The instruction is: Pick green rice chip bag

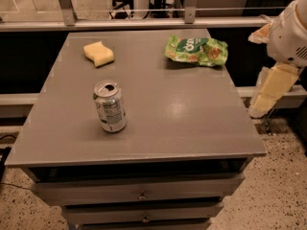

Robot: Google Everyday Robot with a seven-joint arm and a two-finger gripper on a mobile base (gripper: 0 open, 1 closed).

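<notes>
The green rice chip bag point(195, 50) is a crinkled bright-green foil bag with white lettering and tan chips pictured. It lies flat at the far right of the grey table top point(182, 114). My gripper point(269, 92) hangs off the table's right edge, pale yellow under the white arm point(290, 30). It is to the right of the bag and nearer the front, apart from it and holding nothing that I can see.
A green-and-silver soda can point(110, 106) stands upright at the front left of the table. A yellow sponge point(99, 53) lies at the far left. Drawers point(142, 194) sit below the top. A metal rail point(144, 23) runs behind the table.
</notes>
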